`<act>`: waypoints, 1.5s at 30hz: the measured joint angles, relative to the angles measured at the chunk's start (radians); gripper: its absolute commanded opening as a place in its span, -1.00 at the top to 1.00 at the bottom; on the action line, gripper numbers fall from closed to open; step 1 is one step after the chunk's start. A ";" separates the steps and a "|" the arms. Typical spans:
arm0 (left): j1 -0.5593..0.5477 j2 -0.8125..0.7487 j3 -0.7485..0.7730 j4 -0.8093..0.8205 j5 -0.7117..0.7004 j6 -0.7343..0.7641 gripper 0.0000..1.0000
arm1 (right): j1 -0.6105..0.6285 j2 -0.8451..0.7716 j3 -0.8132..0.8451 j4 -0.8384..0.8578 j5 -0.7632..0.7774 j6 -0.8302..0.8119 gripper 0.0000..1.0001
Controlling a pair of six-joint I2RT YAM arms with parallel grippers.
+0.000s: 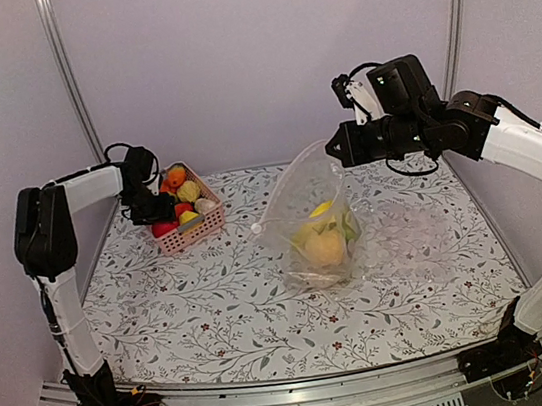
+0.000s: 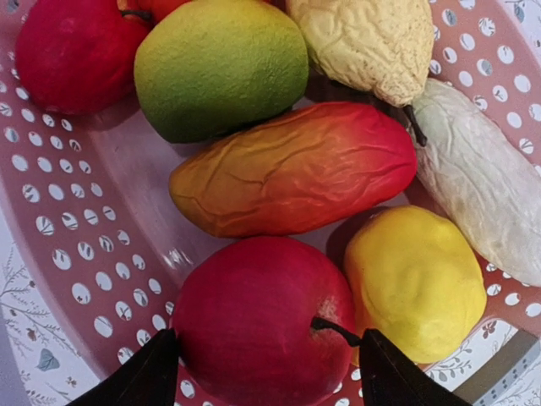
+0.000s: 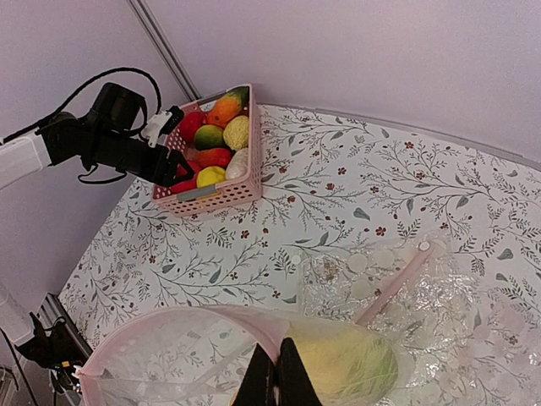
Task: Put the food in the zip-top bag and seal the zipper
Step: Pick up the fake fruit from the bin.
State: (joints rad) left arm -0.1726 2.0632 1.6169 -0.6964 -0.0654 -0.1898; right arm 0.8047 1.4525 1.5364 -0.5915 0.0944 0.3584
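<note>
Apple (image 2: pixel 258 321) sat in basket (image 2: pixel 68 220) between spread jaws of left gripper (image 2: pixel 266 351) (not yet pinched). Right gripper (image 3: pixel 276 359) clamped bag (image 1: pixel 295 194) rim, holding mouth up for loading.

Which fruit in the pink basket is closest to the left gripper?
The stemmed red apple, right between the left gripper's open fingers; the yellow fruit beside it sits off to one side.

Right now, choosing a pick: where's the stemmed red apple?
Left wrist view: the red apple sits in the pink basket, bottom centre, under the left gripper, beside a yellow lemon.
</note>
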 measured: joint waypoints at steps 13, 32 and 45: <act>-0.017 0.014 0.004 0.000 -0.064 0.033 -0.55 | 0.000 0.000 -0.005 0.010 -0.001 0.006 1.00; -0.027 -0.002 -0.021 -0.005 -0.128 0.040 0.01 | 0.000 0.000 -0.019 0.029 -0.003 0.020 1.00; -0.031 -0.252 -0.128 0.048 -0.142 0.038 0.07 | 0.000 0.000 -0.019 0.031 -0.003 0.023 1.00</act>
State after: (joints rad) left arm -0.2031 1.8111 1.4887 -0.6483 -0.2073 -0.1516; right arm 0.8047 1.4528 1.5169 -0.5602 0.0910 0.3813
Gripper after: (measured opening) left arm 0.505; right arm 0.008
